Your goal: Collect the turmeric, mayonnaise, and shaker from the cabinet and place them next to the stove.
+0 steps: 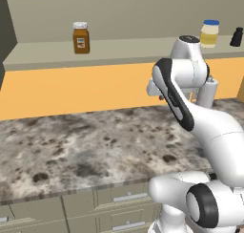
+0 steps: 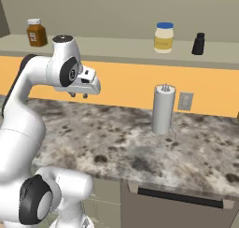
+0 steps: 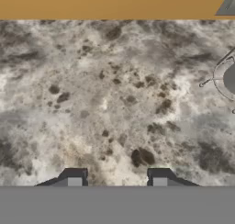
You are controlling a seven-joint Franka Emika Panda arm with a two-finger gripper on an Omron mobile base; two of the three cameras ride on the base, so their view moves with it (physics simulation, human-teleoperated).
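Empty gripper over speckled granite counter; fingers narrow.
Cabinet shelf: amber turmeric left end; pale mayonnaise, black shaker right. Steel holder, perhaps paper-towel, in right base view.

No text can be read: the labels on the turmeric and mayonnaise are blank blurs.

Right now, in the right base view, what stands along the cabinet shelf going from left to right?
Turmeric → mayonnaise → shaker, all upright on the cabinet shelf and apart from one another.
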